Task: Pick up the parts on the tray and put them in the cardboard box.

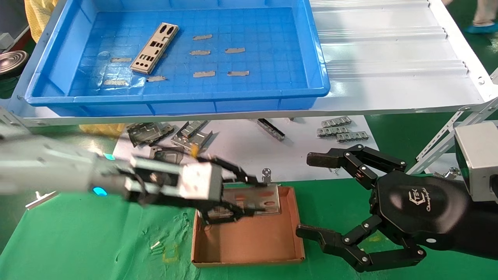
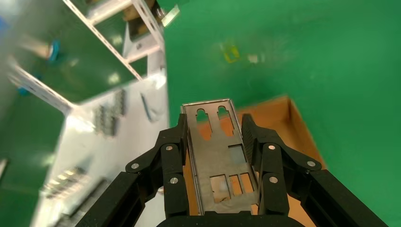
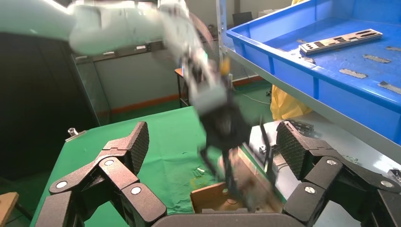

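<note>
My left gripper is shut on a silver punched plate, gripping its two long edges. It holds the plate just above the far half of the brown cardboard box, which sits on the green mat. A second plate lies at an angle in the left part of the blue tray on the shelf behind. To the right of the box my right gripper hangs open and holds nothing. The right wrist view shows the left gripper over the box.
Several small grey strips lie on the tray floor. Bent grey brackets and small linked metal pieces rest on the white sheet below the shelf. A white metal shelf extends to the right of the tray.
</note>
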Tool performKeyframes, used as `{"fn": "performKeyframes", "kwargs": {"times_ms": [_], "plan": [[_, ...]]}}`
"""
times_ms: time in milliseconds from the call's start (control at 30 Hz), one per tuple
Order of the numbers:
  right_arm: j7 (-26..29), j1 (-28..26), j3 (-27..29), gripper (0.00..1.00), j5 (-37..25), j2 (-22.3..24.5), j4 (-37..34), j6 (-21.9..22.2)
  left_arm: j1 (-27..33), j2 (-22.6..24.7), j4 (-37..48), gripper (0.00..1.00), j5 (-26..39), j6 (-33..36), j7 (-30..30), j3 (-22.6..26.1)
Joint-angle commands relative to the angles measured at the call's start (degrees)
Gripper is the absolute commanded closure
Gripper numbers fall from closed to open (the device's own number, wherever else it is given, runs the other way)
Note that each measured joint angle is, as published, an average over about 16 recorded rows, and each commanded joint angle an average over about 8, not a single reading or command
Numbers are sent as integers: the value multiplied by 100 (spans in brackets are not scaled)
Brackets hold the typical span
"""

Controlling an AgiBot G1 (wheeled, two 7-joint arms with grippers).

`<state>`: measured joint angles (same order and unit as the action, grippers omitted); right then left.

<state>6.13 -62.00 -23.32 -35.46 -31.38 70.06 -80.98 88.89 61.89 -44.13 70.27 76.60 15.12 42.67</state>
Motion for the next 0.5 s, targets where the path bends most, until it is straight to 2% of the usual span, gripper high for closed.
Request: {"fn": "performKeyframes", "kwargs": {"times_ms": [33,267,300,367,500], "plan": [[0,0,0,0,0,0,0,0,-337,122,-86,100,87,-417,381,-6],[0,0,0,0,0,0,0,0,-638,581,224,100,385,-978,803,137],[0,0,0,0,0,0,0,0,-643,632,286,97,426,-1016,868,159],[0,0,0,0,0,0,0,0,-643,718,397,80,512,-1088,1019,199],[0,0,0,0,0,0,0,0,-648,851,607,30,640,-1225,1308,248]]}}
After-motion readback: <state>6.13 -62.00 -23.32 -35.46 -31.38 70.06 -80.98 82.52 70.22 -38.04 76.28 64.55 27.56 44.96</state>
